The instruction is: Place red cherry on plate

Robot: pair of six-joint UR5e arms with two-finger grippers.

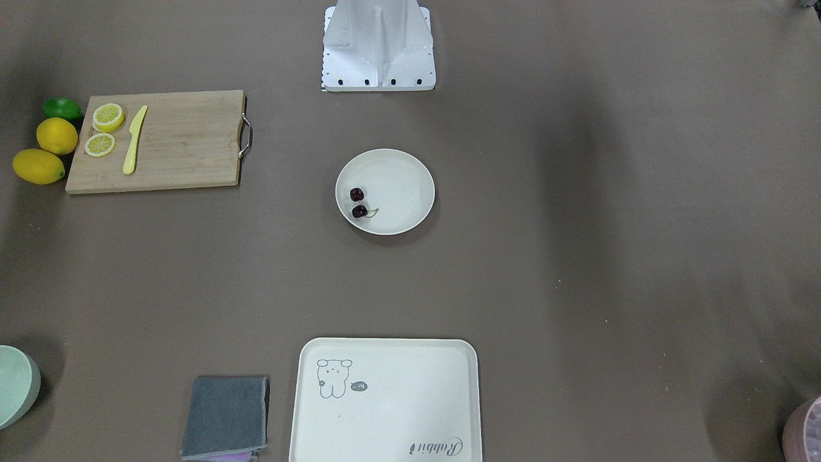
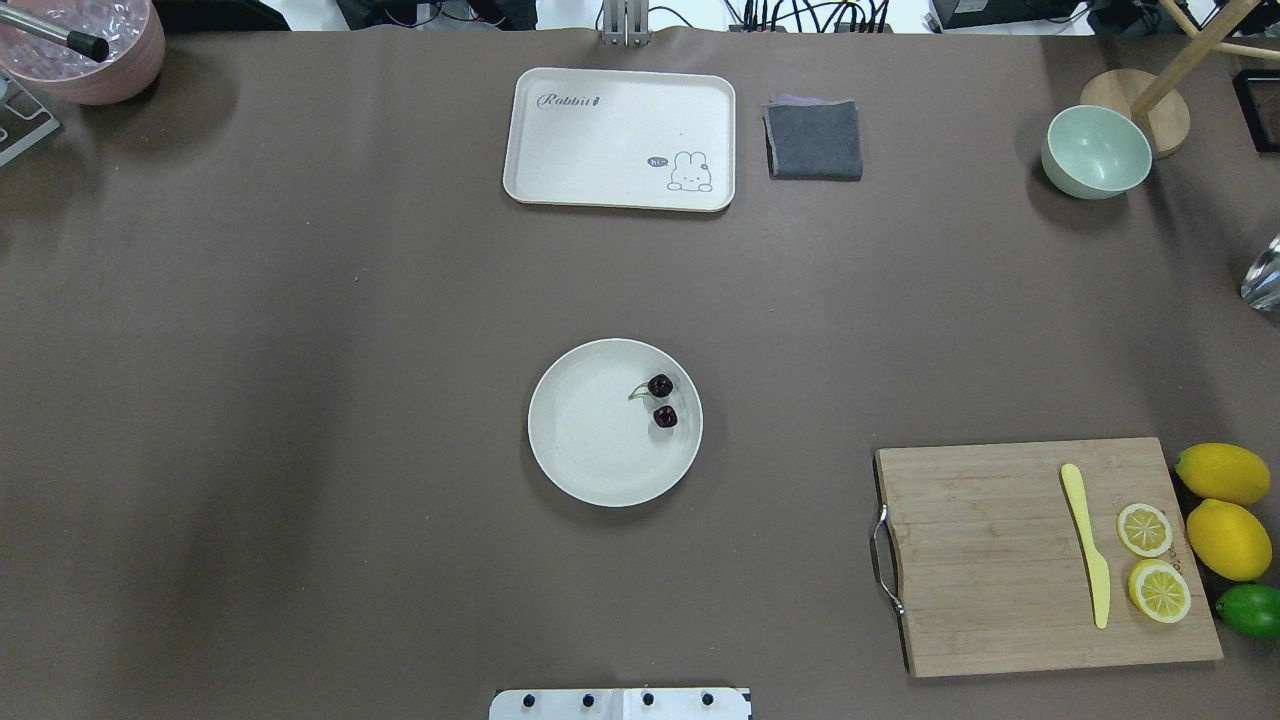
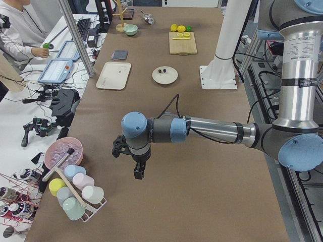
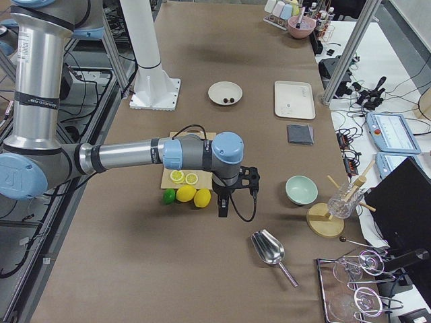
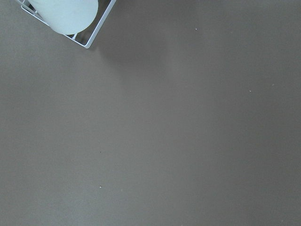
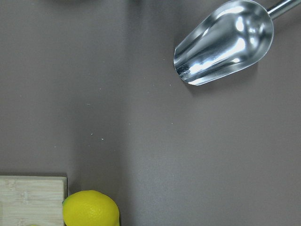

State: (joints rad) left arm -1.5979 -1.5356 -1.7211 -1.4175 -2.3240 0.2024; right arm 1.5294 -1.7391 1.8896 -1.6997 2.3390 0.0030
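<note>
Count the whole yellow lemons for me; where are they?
2. Both lie on the table off the end of the cutting board: the far lemon, and the near lemon between it and the lime. The board's two slices aren't counted; none seems hidden.

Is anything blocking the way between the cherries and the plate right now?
Nothing visible does. The cherries already lie inside the plate, on the side nearer the cutting board, and nothing else is on the plate.
</note>
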